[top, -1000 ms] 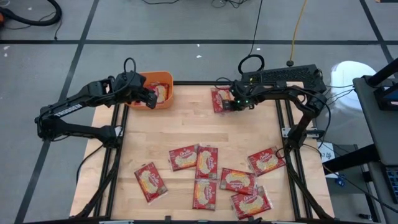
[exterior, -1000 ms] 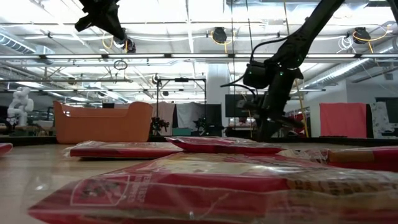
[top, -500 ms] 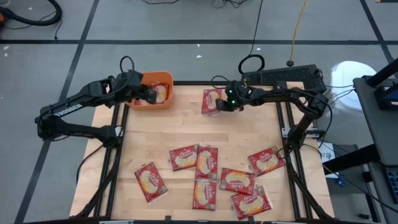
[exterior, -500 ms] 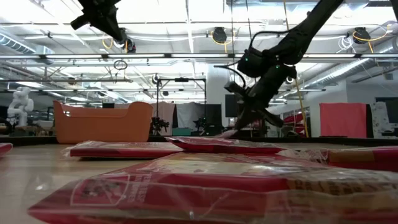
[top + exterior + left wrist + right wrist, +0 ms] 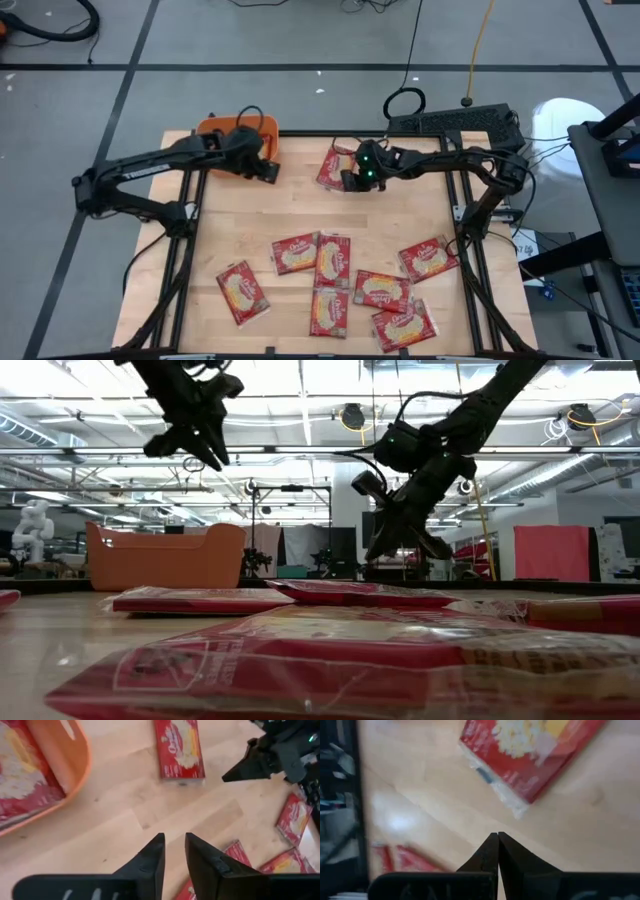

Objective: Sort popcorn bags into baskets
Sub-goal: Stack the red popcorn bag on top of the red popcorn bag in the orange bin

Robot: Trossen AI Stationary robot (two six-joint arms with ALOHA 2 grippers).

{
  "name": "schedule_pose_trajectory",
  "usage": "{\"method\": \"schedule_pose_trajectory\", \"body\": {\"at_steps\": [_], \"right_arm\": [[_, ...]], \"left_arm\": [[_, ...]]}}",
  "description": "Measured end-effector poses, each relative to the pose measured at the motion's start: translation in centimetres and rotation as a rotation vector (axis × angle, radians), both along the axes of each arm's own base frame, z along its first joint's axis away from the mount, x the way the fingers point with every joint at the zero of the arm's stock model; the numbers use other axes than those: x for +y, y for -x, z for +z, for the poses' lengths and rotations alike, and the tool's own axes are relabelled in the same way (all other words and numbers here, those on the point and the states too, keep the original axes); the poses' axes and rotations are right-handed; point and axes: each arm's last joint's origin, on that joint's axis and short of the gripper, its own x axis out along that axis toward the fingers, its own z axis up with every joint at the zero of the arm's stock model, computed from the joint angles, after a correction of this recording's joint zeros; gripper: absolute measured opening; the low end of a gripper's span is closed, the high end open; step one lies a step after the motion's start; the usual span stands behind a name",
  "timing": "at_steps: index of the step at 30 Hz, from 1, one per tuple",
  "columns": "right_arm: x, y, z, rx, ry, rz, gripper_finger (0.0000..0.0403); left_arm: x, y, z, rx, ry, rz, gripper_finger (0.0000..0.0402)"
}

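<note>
**Both end effectors raised over the far side of the worktop**

The wooden worktop (image 5: 300, 215) carries seven popcorn bags (image 5: 335, 260) in a loose group on its near half. The orange basket (image 5: 215, 127) stands at the far left corner; in the high view the left arm covers most of it. The left wrist view shows a bag (image 5: 20, 785) lying inside it.

One more bag (image 5: 332, 165) lies flat near the far edge, beside the right end effector (image 5: 352, 180). The right wrist view shows that unit's fingers pressed together, holding nothing.

The left end effector (image 5: 270, 170) hovers just beside the basket, its fingers (image 5: 150, 862) slightly apart and empty. Both arms reach inward.
</note>
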Motion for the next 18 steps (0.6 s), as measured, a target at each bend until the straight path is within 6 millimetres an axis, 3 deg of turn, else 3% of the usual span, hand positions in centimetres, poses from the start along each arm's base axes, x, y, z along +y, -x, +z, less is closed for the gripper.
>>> {"method": "schedule_pose_trajectory", "body": {"at_steps": [5, 10, 13, 18], "right_arm": [[-2.8, -0.1, 4.1, -0.092, 0.159, -0.097, 0.0003], [-7.4, 0.5, 7.6, -0.01, 0.341, -0.157, 0.0029], [-10.1, 1.3, 7.5, 0.089, 0.361, -0.148, 0.0059], [-13.3, 1.9, 4.3, 0.082, 0.198, -0.108, 0.0135]], "left_arm": [[0.0, -0.9, 0.1, -0.063, -0.008, -0.025, 0.0088], [0.2, -1.3, 0.5, -0.112, -0.033, -0.028, 0.0088], [0.2, -1.3, 0.5, -0.113, -0.031, -0.025, 0.0088], [0.0, -1.3, 0.4, -0.107, -0.027, -0.033, 0.0088]]}}
